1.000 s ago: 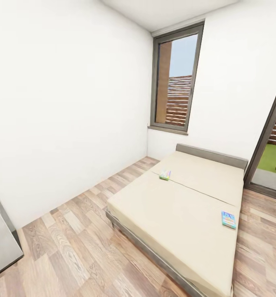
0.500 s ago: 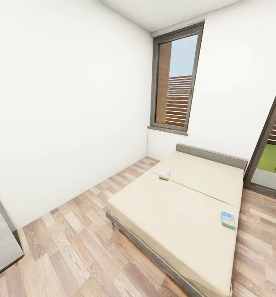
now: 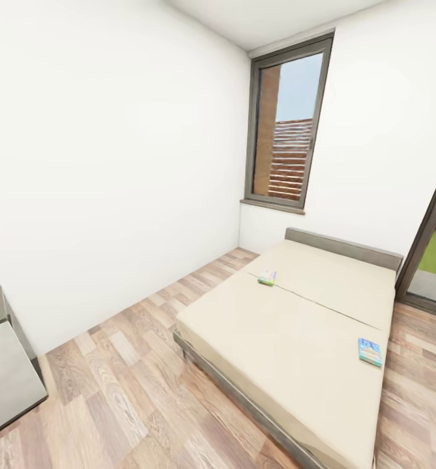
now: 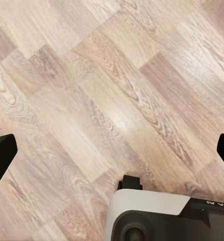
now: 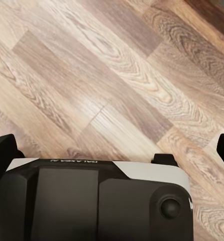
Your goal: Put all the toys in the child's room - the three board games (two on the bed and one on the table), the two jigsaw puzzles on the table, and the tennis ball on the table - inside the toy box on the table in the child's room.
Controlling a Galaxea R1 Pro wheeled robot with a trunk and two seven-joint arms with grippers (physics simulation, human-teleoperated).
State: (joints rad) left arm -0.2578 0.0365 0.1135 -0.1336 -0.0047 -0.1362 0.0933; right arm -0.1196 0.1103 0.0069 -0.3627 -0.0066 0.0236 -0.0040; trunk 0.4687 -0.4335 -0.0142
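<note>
The white-walled child's room [image 3: 113, 163] takes up the head view, with a wood-plank floor [image 3: 133, 384] of mottled brown and tan boards running from 6 o'clock up toward 12. The bed [image 3: 296, 339], a large low slab with a plain beige mattress, grey frame and low grey headboard, lies from centre toward 4 o'clock. A tall dark-framed window [image 3: 286, 124] stands at about 1 o'clock above it, and a dark door frame [image 3: 426, 241] edges in at 3 o'clock. A grey desk corner [image 3: 6, 378] sits at 8 o'clock. Two board games lie flat on the mattress, well apart: the green-edged game [image 3: 266, 278] near the bed's middle seam, the light blue game [image 3: 369, 352] near the edge at 4 o'clock. The left gripper [image 4: 112, 155] has its dark fingertips [image 4: 1, 153] spread wide, holding nothing, above bare planks. The right gripper [image 5: 112, 150] likewise stands wide apart and empty over darker planks, its fingertips [image 5: 4, 145] at the picture's sides.
</note>
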